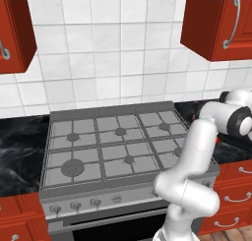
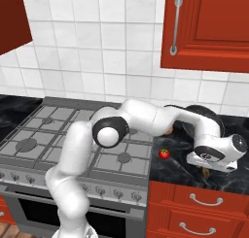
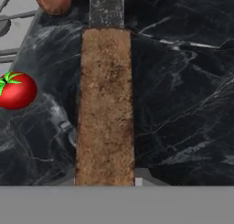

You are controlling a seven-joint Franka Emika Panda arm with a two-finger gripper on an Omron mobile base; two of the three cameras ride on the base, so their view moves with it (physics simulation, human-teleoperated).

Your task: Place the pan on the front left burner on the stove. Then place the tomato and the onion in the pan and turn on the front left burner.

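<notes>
End effector (image 3: pixel 105 182) is clamping shut on the pan (image 2: pixel 206 116) handle, over the bench (image 3: pixel 183 104) right of the stove (image 1: pixel 113 141). Tomato (image 3: pixel 17 90) is sitting beside the handle, onion (image 3: pixel 51 1) lying farther up near the pan.

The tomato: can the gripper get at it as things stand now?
Probably not yet: the gripper is shut on the pan handle. The tomato lies uncovered on the counter beside it.

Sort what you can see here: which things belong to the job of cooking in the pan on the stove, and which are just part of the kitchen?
Job:
pan, handle in the shut gripper
tomato
onion
front left burner
stove

Just there:
black counter
red cabinets
white wall tiles
</notes>
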